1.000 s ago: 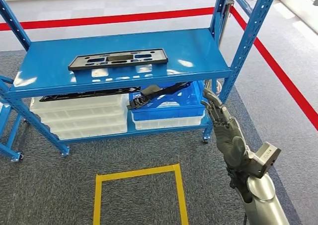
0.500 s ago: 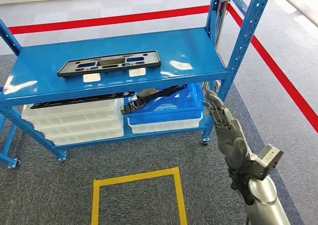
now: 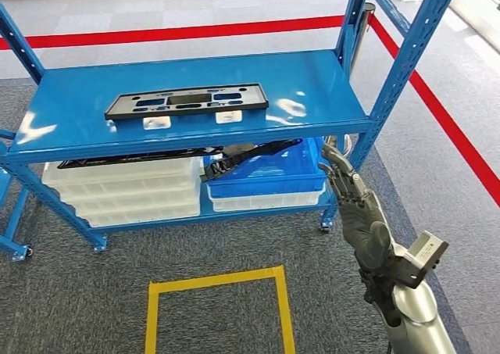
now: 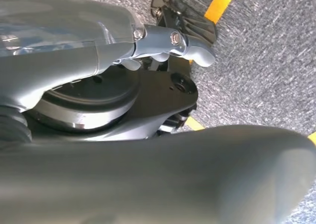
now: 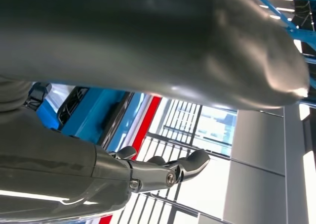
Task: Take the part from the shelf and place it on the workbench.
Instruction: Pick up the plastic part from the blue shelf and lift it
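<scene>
Blue shelf (image 3: 306, 80) on grey carpet, bearing a flat black part (image 3: 186, 101) on its top level, left of centre. Below, stacked white trays (image 3: 126, 190) and a blue bin (image 3: 277, 170). Right hand (image 3: 354, 205) raised beside the shelf's front right post, fingers spread, grasping nothing. Left hand (image 4: 178, 31): finger state impossible to tell.

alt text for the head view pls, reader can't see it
A long flat black part lies on the top level of a blue shelf, untouched, while the right robot hand is raised near the shelf's right front post, fingers extended and holding nothing. Below sit white trays and a blue bin; a yellow tape square marks the grey carpet in front.
</scene>
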Controlling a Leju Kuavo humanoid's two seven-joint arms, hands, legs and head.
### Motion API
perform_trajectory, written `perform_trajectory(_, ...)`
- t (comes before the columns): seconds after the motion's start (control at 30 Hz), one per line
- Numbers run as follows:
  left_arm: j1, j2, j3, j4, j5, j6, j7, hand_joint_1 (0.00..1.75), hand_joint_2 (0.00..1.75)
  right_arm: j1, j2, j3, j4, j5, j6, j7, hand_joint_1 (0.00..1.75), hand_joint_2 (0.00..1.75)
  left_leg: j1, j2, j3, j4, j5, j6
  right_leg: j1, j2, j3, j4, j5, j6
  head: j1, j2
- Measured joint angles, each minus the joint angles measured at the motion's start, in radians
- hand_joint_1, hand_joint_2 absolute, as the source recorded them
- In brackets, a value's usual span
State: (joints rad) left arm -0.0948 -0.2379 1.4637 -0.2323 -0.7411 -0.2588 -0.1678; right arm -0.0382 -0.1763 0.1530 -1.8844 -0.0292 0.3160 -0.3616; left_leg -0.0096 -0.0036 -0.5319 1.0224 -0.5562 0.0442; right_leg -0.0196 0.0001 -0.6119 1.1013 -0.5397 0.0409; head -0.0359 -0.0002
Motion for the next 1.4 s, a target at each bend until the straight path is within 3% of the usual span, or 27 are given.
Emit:
perform_trajectory(0.07, -0.001, 0.000, 0.000, 0.000, 0.000, -0.001, 0.000, 0.00, 0.00, 0.000, -0.002, 0.000, -0.001, -0.002, 0.001, 0.000, 0.00, 0.00, -0.002, 0.000, 0.000, 0.003, -0.007, -0.010, 0.004, 0.002, 0.022, -0.052, 0.010, -0.010, 0.000, 0.000)
perform_trajectory(0.2, -0.003, -0.001, 0.000, 0.000, 0.000, -0.002, 0.000, 0.00, 0.00, -0.001, -0.006, -0.001, -0.004, -0.003, 0.002, 0.000, 0.00, 0.00, 0.000, 0.000, -0.007, 0.022, -0.025, -0.029, 0.000, 0.002, 0.026, -0.062, 0.006, -0.030, 0.000, 0.000)
perform_trajectory(0.23, -0.004, -0.001, 0.000, 0.000, 0.000, -0.002, 0.000, 0.00, 0.00, -0.001, -0.006, -0.001, -0.005, -0.004, 0.002, 0.000, 0.00, 0.00, 0.002, 0.000, -0.024, 0.058, -0.047, -0.036, -0.004, 0.000, 0.029, -0.064, 0.005, -0.034, -0.001, 0.000)
perform_trajectory(0.3, -0.003, -0.001, 0.000, 0.000, 0.000, -0.003, 0.000, 0.00, 0.00, -0.001, -0.006, -0.001, -0.006, -0.004, 0.002, 0.000, 0.00, 0.00, 0.008, 0.001, -0.089, 0.185, -0.103, -0.048, -0.005, -0.003, 0.032, -0.065, 0.001, -0.040, -0.001, 0.000)
perform_trajectory(0.37, -0.001, 0.000, 0.000, 0.000, 0.000, -0.003, 0.000, 0.00, 0.00, 0.000, -0.007, -0.001, -0.006, -0.005, 0.004, 0.000, 0.00, 0.00, 0.014, 0.001, -0.149, 0.286, -0.124, -0.054, -0.006, -0.003, 0.036, -0.064, -0.004, -0.041, -0.001, 0.000)
perform_trajectory(0.4, 0.000, 0.000, 0.000, 0.000, 0.000, -0.003, 0.000, 0.00, 0.00, 0.000, -0.007, -0.001, -0.006, -0.005, 0.004, 0.000, 0.00, 0.00, 0.015, 0.001, -0.156, 0.285, -0.104, -0.055, -0.006, -0.002, 0.041, -0.064, -0.007, -0.039, -0.001, 0.000)
perform_trajectory(0.43, 0.000, 0.000, 0.000, 0.000, 0.000, -0.003, 0.000, 0.00, 0.00, 0.000, -0.007, -0.001, -0.006, -0.005, 0.005, 0.000, 0.00, 0.00, 0.015, 0.001, -0.143, 0.245, -0.067, -0.054, -0.007, -0.001, 0.047, -0.064, -0.011, -0.037, -0.001, 0.000)
perform_trajectory(0.5, 0.001, 0.001, 0.000, 0.000, -0.001, -0.003, 0.000, 0.00, 0.00, -0.001, -0.007, -0.001, -0.006, -0.005, 0.005, 0.000, 0.00, 0.00, 0.014, 0.001, -0.092, 0.116, 0.012, -0.048, -0.006, 0.000, 0.062, -0.065, -0.021, -0.030, -0.001, 0.000)
perform_trajectory(0.53, 0.001, 0.001, 0.000, 0.000, -0.001, -0.003, 0.000, 0.00, 0.00, -0.001, -0.007, -0.001, -0.007, -0.005, 0.005, 0.000, 0.00, 0.00, 0.012, 0.001, -0.071, 0.066, 0.030, -0.043, -0.006, 0.001, 0.065, -0.065, -0.025, -0.026, -0.001, 0.000)
perform_trajectory(0.57, 0.000, 0.001, 0.000, 0.000, -0.001, -0.004, 0.000, 0.00, 0.00, -0.002, -0.007, -0.001, -0.007, -0.005, 0.006, 0.000, 0.00, 0.00, 0.010, 0.000, -0.059, 0.039, 0.034, -0.038, -0.005, 0.001, 0.066, -0.065, -0.027, -0.021, -0.001, 0.000)
perform_trajectory(0.7, 0.001, 0.001, -0.002, 0.000, -0.004, -0.004, -0.001, 0.00, 0.00, -0.002, -0.008, 0.000, -0.009, -0.008, 0.008, 0.000, 0.00, 0.00, 0.009, 0.001, -0.045, 0.014, 0.023, -0.018, -0.007, 0.000, 0.069, -0.060, -0.040, 0.001, -0.001, 0.000)
perform_trajectory(0.77, 0.001, 0.001, -0.003, 0.000, -0.010, -0.004, -0.001, 0.00, 0.00, -0.002, -0.010, 0.000, -0.010, -0.010, 0.009, 0.000, 0.00, 0.00, 0.012, 0.002, -0.031, 0.005, 0.022, -0.005, -0.006, 0.000, 0.035, 0.019, -0.081, 0.005, -0.001, 0.000)
perform_trajectory(0.83, 0.001, 0.001, -0.003, 0.000, -0.013, -0.004, -0.001, 0.00, 0.00, 0.002, -0.013, 0.000, -0.009, -0.014, 0.010, 0.000, 0.00, 0.00, 0.009, 0.003, -0.023, 0.003, 0.015, 0.003, -0.005, 0.000, -0.038, 0.151, -0.130, 0.007, 0.000, 0.000)
perform_trajectory(0.87, 0.001, 0.001, -0.004, 0.000, -0.013, -0.004, -0.001, 0.00, 0.00, 0.004, -0.014, 0.000, -0.008, -0.016, 0.011, 0.000, 0.00, 0.00, 0.008, 0.003, -0.019, 0.004, 0.012, 0.006, -0.005, 0.000, -0.067, 0.194, -0.135, 0.007, 0.000, 0.000)
perform_trajectory(0.9, 0.002, 0.001, -0.004, 0.000, -0.013, -0.004, -0.001, 0.00, 0.00, 0.004, -0.015, 0.000, -0.008, -0.017, 0.012, 0.000, 0.00, 0.00, 0.007, 0.002, -0.013, 0.004, 0.007, 0.006, -0.005, 0.000, -0.081, 0.204, -0.120, 0.007, 0.000, 0.000)
perform_trajectory(0.93, 0.003, 0.001, -0.004, 0.000, -0.013, -0.004, -0.001, 0.00, 0.00, 0.005, -0.015, 0.000, -0.008, -0.019, 0.012, 0.000, 0.00, 0.00, 0.006, 0.001, -0.005, 0.004, 0.001, 0.005, -0.004, 0.000, -0.076, 0.173, -0.086, 0.006, 0.000, 0.000)
perform_trajectory(1.0, 0.003, 0.000, -0.004, 0.000, -0.013, -0.004, -0.001, 0.00, 0.00, 0.004, -0.016, 0.000, -0.008, -0.022, 0.013, 0.000, 0.00, 0.00, 0.006, 0.000, 0.012, 0.004, -0.014, -0.001, -0.001, 0.000, -0.030, 0.049, -0.003, -0.001, -0.001, 0.000)
perform_trajectory(1.03, 0.003, 0.000, -0.004, 0.000, -0.014, -0.004, -0.001, 0.00, 0.00, 0.004, -0.016, 0.000, -0.008, -0.022, 0.013, 0.000, 0.00, 0.00, 0.004, 0.000, 0.017, 0.006, -0.020, -0.005, 0.001, 0.000, -0.009, -0.004, 0.019, -0.006, -0.001, 0.000)
perform_trajectory(1.07, 0.002, 0.000, -0.004, 0.000, -0.014, -0.004, -0.001, 0.00, 0.00, 0.004, -0.017, 0.000, -0.008, -0.023, 0.014, -0.001, 0.00, 0.00, 0.004, 0.000, 0.018, 0.007, -0.025, -0.009, 0.003, 0.000, 0.003, -0.036, 0.027, -0.011, -0.001, 0.000)
perform_trajectory(1.13, 0.001, 0.000, -0.005, 0.000, -0.015, -0.004, -0.001, 0.00, 0.00, 0.004, -0.018, -0.001, -0.009, -0.025, 0.014, -0.002, 0.00, 0.00, 0.003, 0.000, 0.016, 0.006, -0.029, -0.016, 0.007, 0.003, 0.007, -0.051, 0.017, -0.019, -0.002, 0.000)
perform_trajectory(1.2, -0.001, 0.000, -0.005, 0.000, -0.015, -0.003, -0.001, 0.00, 0.00, 0.005, -0.018, -0.002, -0.011, -0.027, 0.014, -0.005, 0.00, 0.00, 0.003, 0.001, 0.019, 0.010, -0.039, -0.025, 0.001, 0.003, 0.014, -0.058, 0.013, -0.027, -0.002, 0.000)
perform_trajectory(1.27, -0.003, 0.000, -0.006, 0.000, -0.017, -0.002, -0.001, 0.00, 0.00, 0.004, -0.019, -0.002, -0.013, -0.029, 0.014, -0.006, 0.00, 0.00, 0.006, 0.001, -0.011, 0.073, -0.071, -0.038, -0.007, -0.001, 0.027, -0.064, 0.007, -0.036, -0.003, 0.000)
perform_trajectory(1.33, -0.002, 0.000, -0.007, 0.000, -0.018, -0.001, -0.002, 0.00, 0.00, 0.006, -0.019, -0.002, -0.015, -0.034, 0.015, -0.006, 0.00, 0.00, 0.013, 0.001, -0.088, 0.207, -0.118, -0.049, -0.008, -0.003, 0.036, -0.065, -0.003, -0.041, -0.004, 0.000)
perform_trajectory(1.37, -0.001, 0.001, -0.007, 0.000, -0.020, -0.001, -0.002, 0.00, 0.00, 0.008, -0.019, -0.002, -0.015, -0.037, 0.017, -0.007, 0.00, 0.00, 0.016, 0.001, -0.126, 0.263, -0.128, -0.053, -0.008, -0.003, 0.041, -0.065, -0.008, -0.040, -0.004, 0.000)
perform_trajectory(1.4, 0.001, 0.001, -0.008, 0.000, -0.023, 0.000, -0.002, 0.00, 0.00, 0.009, -0.019, -0.002, -0.015, -0.040, 0.018, -0.007, 0.00, 0.00, 0.018, 0.001, -0.149, 0.289, -0.118, -0.055, -0.009, -0.002, 0.049, -0.065, -0.014, -0.039, -0.004, 0.000)
